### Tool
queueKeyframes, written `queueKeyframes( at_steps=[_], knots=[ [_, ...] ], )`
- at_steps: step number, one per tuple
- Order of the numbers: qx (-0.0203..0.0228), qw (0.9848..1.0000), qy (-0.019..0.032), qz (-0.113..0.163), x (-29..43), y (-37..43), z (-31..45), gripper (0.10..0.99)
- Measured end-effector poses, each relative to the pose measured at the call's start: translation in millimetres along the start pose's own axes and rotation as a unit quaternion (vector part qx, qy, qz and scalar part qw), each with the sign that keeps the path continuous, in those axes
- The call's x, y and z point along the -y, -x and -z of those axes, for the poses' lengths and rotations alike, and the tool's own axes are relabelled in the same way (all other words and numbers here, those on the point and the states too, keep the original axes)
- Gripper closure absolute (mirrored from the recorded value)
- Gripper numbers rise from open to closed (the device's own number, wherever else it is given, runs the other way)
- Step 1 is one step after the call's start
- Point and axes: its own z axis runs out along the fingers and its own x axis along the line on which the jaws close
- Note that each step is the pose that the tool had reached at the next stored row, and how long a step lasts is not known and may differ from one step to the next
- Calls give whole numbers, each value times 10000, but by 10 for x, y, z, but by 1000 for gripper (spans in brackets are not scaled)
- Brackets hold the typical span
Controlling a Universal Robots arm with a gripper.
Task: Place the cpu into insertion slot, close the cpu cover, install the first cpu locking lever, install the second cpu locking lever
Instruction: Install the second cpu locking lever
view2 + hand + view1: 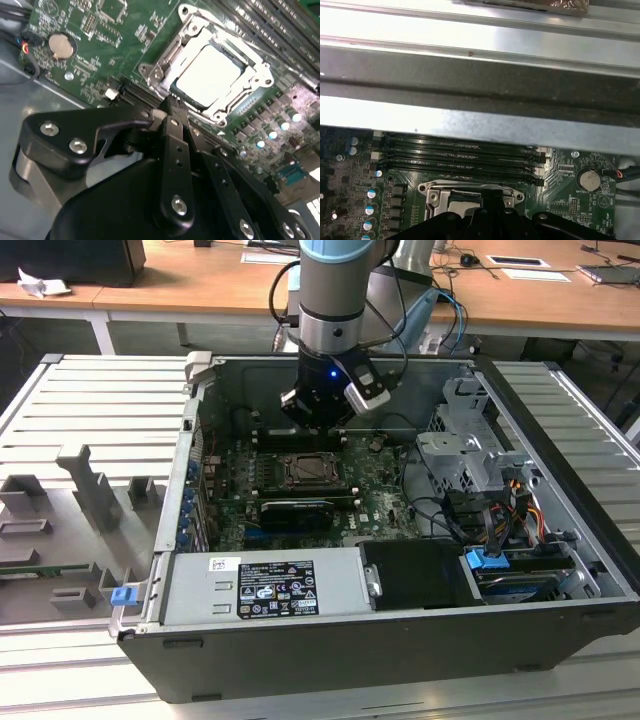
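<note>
The grey ribbed surface (90, 410) carries an open computer case (400, 640), lying on its side with the interior exposed. Inside the case, the green motherboard (380, 485) lies flat across the floor of the case; a silver power supply unit (265, 585) sits along the near wall, and a metal drive cage (465, 455) with bundled cables occupies the exterior view's right. The robot arm (335, 300) descends from above into the case, and its claw (318, 418) hangs just above the motherboard, beside the far edge of the insertion slot (305, 472). In the second wrist view, the claw (170, 107) has its black fingers (175, 150) drawn together to a narrow tip, with nothing gripped between them; the tip is near one corner of the socket frame. The insertion slot (220, 102) holds the cpu (209, 74), which lies flat and seated in the recess, its pale silver-grey top visible. The cpu cover (252, 65) lies down over the socket, its silvery frame surrounding the cpu so that the chip shows through the central window. The position of the locking levers cannot be determined. In the first wrist view, the long black memory slots (460, 155) run parallel beside the insertion slot (470, 192), and a round coin battery (590, 179) sits on the motherboard (560, 195) beyond one end of them.
</note>
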Motion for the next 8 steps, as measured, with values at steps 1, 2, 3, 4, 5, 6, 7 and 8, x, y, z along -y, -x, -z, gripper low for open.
queueKeyframes(
  at_steps=[1,2,3,4,5,6,7,8],
  knots=[
    [0,10000,0,0,15,-1,1,980],
    [0,10000,0,0,48,-5,3,980],
    [0,10000,0,0,55,-5,4,980],
    [1,10000,0,0,59,-6,4,980],
    [0,10000,0,-1,69,-7,5,980],
    [1,10000,1,-1,71,-7,4,980],
    [1,10000,1,0,74,-7,5,980],
    [0,10000,0,0,76,-7,5,980]
  ],
)
